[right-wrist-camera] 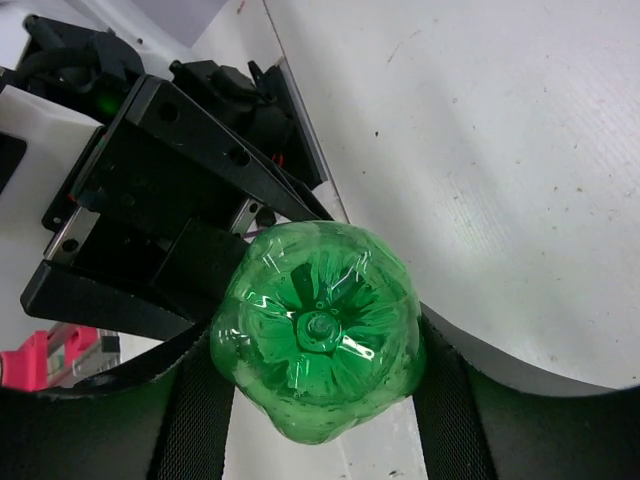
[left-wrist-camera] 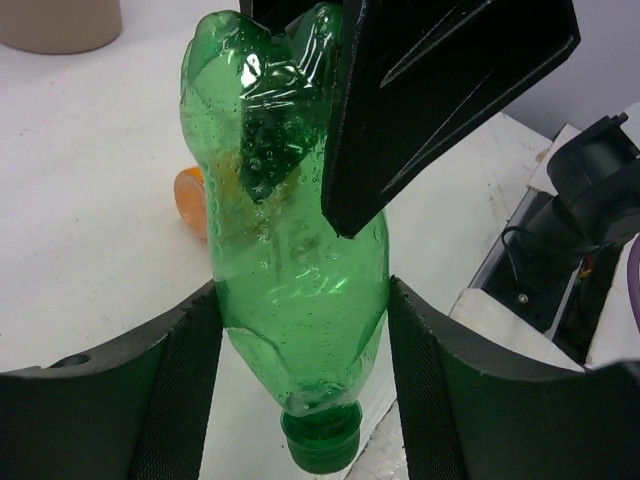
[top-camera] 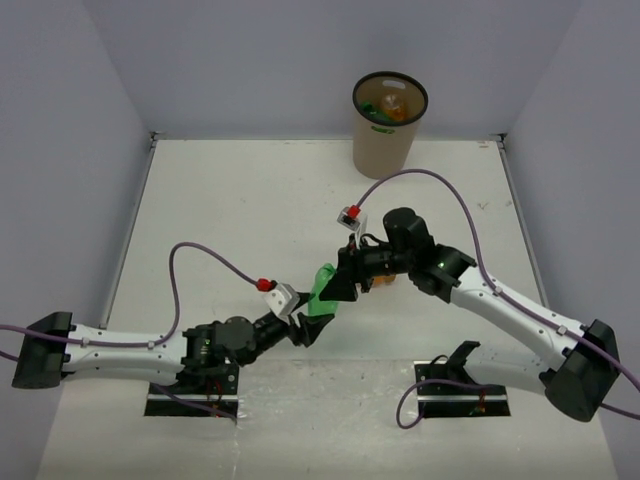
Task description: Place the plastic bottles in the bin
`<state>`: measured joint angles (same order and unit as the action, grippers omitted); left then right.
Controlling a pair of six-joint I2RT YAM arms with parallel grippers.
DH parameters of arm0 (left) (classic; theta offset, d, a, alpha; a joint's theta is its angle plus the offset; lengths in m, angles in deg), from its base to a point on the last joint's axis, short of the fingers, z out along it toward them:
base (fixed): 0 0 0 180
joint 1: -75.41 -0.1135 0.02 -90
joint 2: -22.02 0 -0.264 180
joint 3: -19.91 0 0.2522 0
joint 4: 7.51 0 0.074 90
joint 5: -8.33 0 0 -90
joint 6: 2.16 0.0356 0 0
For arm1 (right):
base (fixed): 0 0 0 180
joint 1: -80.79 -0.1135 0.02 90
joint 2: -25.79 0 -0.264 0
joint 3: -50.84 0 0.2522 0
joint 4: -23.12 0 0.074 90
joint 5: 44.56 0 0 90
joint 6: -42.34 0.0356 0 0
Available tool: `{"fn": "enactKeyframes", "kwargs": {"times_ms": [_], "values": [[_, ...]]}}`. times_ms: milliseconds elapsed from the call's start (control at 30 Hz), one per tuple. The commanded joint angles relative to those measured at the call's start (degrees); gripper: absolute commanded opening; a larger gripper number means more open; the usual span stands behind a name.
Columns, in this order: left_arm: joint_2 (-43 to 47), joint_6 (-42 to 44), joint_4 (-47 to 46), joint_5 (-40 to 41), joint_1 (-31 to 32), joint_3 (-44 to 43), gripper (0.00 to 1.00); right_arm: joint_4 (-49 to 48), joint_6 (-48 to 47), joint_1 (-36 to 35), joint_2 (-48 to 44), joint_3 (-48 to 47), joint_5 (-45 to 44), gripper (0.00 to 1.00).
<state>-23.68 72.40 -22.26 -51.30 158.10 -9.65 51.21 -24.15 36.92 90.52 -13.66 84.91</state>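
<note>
A translucent green plastic bottle [top-camera: 322, 284] hangs above the table's middle, between both grippers. My left gripper [top-camera: 312, 320] is opening around its lower body near the green cap [left-wrist-camera: 322, 440]; the pads [left-wrist-camera: 190, 380] are at both sides. My right gripper [top-camera: 340, 284] is shut on the bottle's base end [right-wrist-camera: 318, 340], and its black finger [left-wrist-camera: 430, 110] lies across the bottle in the left wrist view. A stubby orange bottle [left-wrist-camera: 193, 203] lies on the table beyond, also visible under the right gripper [top-camera: 385, 283]. The tan bin [top-camera: 385, 140] stands at the far edge, with orange and green bottles inside [top-camera: 388, 107].
Grey walls close in the white table on three sides. The arm bases with their black mounting plates [top-camera: 462, 402] sit at the near edge. Purple cables [top-camera: 205, 250] loop over both arms. The bin's side shows at the left wrist view's top left [left-wrist-camera: 55, 25].
</note>
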Motion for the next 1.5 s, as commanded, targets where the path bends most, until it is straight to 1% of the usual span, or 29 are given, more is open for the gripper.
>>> {"fn": "enactKeyframes", "kwargs": {"times_ms": [0,33,133,167,200,233,300,333,400,433,500,533,567,600,633,700,733,767,800,900,933,967,1000,1033,1067,1200,1300,1400,1467], "values": [[0.1,1.1,1.6,4.5,0.3,-4.2,0.54,-2.9,0.6,-0.7,0.2,-2.8,1.2,0.00],[0.0,-0.3,5.1,8.4,0.4,-5.1,0.97,-2.6,0.3,-0.8,0.1,-3.0,-0.4,0.00],[-0.3,-5.6,16.1,17.2,0.4,-11.3,1.00,0.0,0.0,0.9,-0.8,-5.5,-13.8,0.00],[-0.4,-8.4,20.1,19.7,0.4,-13.4,1.00,0.8,0.3,4.0,-1.0,-6.6,-22.5,0.00],[-0.7,-12.0,26.0,22.7,0.4,-15.7,1.00,1.4,1.0,6.2,-0.9,-9.3,-26.1,0.00],[-1.8,-21.1,39.8,27.7,0.3,-20.7,1.00,2.0,1.4,8.8,-0.8,-10.8,-28.7,0.00],[-3.0,-30.8,52.9,30.7,0.3,-25.7,1.00,2.1,1.5,15.5,-0.2,-16.1,-39.1,0.00],[-4.3,-39.3,64.3,32.1,0.3,-30.0,1.00,2.0,0.9,19.1,1.1,-21.3,-41.6,0.00],[-5.6,-43.3,72.8,32.2,0.3,-32.8,1.00,1.9,-1.3,21.9,6.5,-27.6,-48.0,0.00],[-6.0,-43.4,74.0,32.0,0.4,-34.1,1.00,1.8,-2.7,24.3,9.2,-35.2,-49.0,0.00],[-6.2,-42.8,74.9,31.7,0.3,-34.2,1.00,2.0,-4.6,26.3,15.2,-42.9,-51.1,0.00],[-6.3,-42.7,74.8,31.5,0.3,-33.9,1.00,2.6,-5.6,28.1,21.3,-47.1,-51.3,0.00],[-6.5,-42.6,73.9,31.4,0.3,-33.4,1.00,3.9,-6.8,29.1,24.8,-56.4,-51.7,0.00],[-6.8,-42.3,73.5,31.2,0.3,-32.6,1.00,7.4,-7.2,29.9,32.5,-61.5,-51.5,0.00],[-7.2,-42.7,73.5,31.3,0.4,-32.3,1.00,9.6,-7.7,31.6,36.7,-73.2,-50.1,0.00],[-8.9,-44.4,73.5,31.4,0.3,-32.0,1.00,16.7,-8.9,33.0,46.1,-86.4,-46.1,0.00],[-9.7,-44.0,72.7,31.2,0.3,-31.8,1.00,18.3,-9.7,33.8,54.6,-97.1,-45.3,0.00],[-11.4,-42.2,70.5,31.2,0.2,-31.8,1.00,19.1,-9.9,34.2,57.6,-100.0,-44.6,0.00],[-12.5,-41.8,70.0,31.1,-0.1,-32.2,1.00,17.8,-10.1,34.9,59.4,-100.9,-42.5,0.00],[-17.8,-39.1,67.2,29.5,-2.4,-33.9,1.00,8.2,-9.1,35.6,59.2,-91.2,-37.9,0.00],[-19.3,-39.0,67.0,29.2,-3.2,-34.6,1.00,7.1,-9.4,35.7,59.4,-89.4,-34.7,0.02],[-22.1,-38.1,66.2,28.2,-5.1,-35.6,1.00,7.3,-9.4,35.7,61.9,-91.0,-33.4,0.09],[-23.4,-36.5,64.9,27.3,-6.0,-35.9,1.00,10.5,-9.4,35.8,63.8,-96.9,-32.5,0.65],[-24.4,-35.0,63.2,26.2,-7.0,-36.0,1.00,12.1,-9.4,35.8,65.7,-99.1,-32.3,0.87],[-25.8,-32.7,60.4,24.5,-8.4,-36.1,1.00,13.3,-9.4,35.8,66.9,-100.1,-32.4,0.98],[-26.2,-27.5,53.8,21.4,-9.6,-35.7,1.00,9.8,-9.4,36.1,60.5,-93.1,-33.1,0.99],[-26.2,-20.6,47.8,16.9,-10.2,-35.4,1.00,12.0,-9.4,36.4,58.1,-95.0,-34.0,0.99],[-26.1,-14.9,42.8,10.3,-13.4,-35.4,1.00,12.0,-8.7,36.8,53.3,-92.3,-38.7,0.99],[-26.6,-12.3,40.0,1.8,-18.5,-35.5,1.00,13.5,-8.3,36.8,50.2,-91.6,-43.6,0.99]]}}
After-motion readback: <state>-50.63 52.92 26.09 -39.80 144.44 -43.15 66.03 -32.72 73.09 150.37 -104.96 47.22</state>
